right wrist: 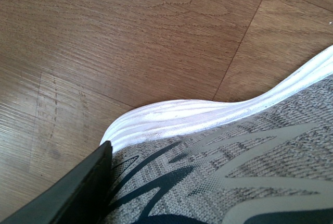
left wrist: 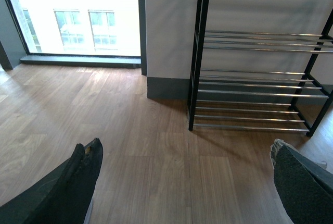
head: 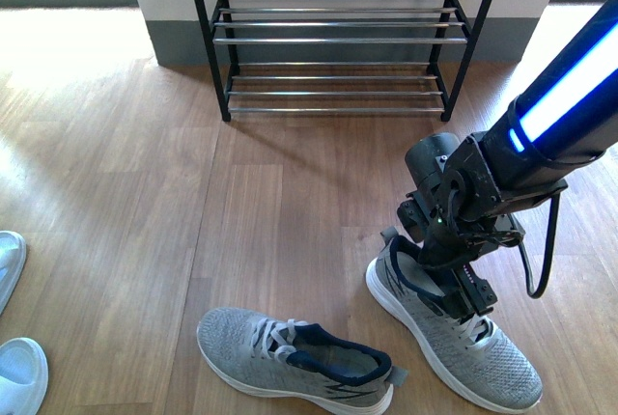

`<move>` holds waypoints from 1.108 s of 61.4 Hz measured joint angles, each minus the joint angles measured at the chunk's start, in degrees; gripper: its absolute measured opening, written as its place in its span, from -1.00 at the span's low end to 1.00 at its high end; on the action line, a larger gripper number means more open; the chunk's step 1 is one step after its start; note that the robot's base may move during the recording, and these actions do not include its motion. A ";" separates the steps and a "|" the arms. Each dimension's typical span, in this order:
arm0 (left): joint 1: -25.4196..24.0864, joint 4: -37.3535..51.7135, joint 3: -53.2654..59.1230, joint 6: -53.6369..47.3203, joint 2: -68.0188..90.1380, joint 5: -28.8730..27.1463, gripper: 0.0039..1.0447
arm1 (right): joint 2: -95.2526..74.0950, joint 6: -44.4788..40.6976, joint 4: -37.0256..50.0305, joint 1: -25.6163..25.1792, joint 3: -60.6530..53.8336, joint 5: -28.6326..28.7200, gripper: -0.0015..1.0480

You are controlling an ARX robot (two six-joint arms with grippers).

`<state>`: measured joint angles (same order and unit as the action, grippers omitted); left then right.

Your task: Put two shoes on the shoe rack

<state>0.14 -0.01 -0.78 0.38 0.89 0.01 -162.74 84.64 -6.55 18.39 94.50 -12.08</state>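
Observation:
Two grey knit sneakers lie on the wood floor. One sneaker [head: 290, 352] lies at the front centre, toe to the left. The other sneaker [head: 483, 352] lies to its right. My right gripper [head: 452, 278] is open and sits down at this shoe's heel opening. In the right wrist view a dark finger [right wrist: 73, 193] rests against the shoe's grey knit side [right wrist: 244, 166], above its white sole [right wrist: 197, 115]. The black shoe rack [head: 338, 41] stands against the far wall and carries no shoes. My left gripper [left wrist: 187, 182] is open over bare floor, facing the rack [left wrist: 260, 78].
Two pale slides [head: 10, 261] [head: 21, 376] lie at the front view's left edge. A grey wall base runs behind the rack. A bright window [left wrist: 78, 15] reaches the floor left of the rack. Wood floor lies between the sneakers and the rack.

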 joint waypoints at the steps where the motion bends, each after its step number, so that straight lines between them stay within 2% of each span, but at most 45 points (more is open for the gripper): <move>1: 0.00 0.00 0.00 0.00 0.00 0.00 0.83 | -0.07 0.00 0.00 -0.02 0.17 0.00 0.18; 7: 0.00 0.00 0.00 0.00 0.00 0.00 0.83 | -0.44 0.00 -0.61 -0.02 1.70 -0.04 -0.25; 20: 0.00 0.00 0.00 0.00 0.00 0.00 0.83 | -0.57 0.04 -1.42 -0.09 2.14 -0.50 -0.81; 22: 0.00 0.00 0.00 0.00 0.00 0.00 0.83 | -0.57 0.02 -1.66 -0.13 2.14 -0.63 -0.95; 31: 0.00 0.00 0.00 0.00 0.00 0.00 0.83 | -0.09 -2.38 -1.55 -0.48 1.38 -2.01 -0.97; 39: 0.00 0.00 0.00 0.00 0.00 0.00 0.83 | 2.05 -9.38 2.84 -1.60 -2.47 -3.93 -0.97; 42: 0.00 0.00 0.00 0.00 0.00 0.00 0.83 | 4.20 -15.76 7.61 -2.67 -6.19 -5.01 -0.97; 47: 0.00 0.00 0.00 0.00 0.00 0.00 0.83 | 10.82 -30.64 17.40 -5.18 -14.62 -3.30 -0.97; 55: 0.00 0.00 0.00 0.00 0.00 0.00 0.83 | 19.08 -50.21 30.45 -5.40 -24.94 -3.32 -0.97; 68: 0.00 0.00 0.00 0.00 0.00 0.00 0.83 | 33.88 -82.23 51.19 -5.29 -45.18 5.07 -0.97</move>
<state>0.14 -0.01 -0.78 0.38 0.89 0.01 -128.86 2.42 44.64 13.10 49.32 -7.01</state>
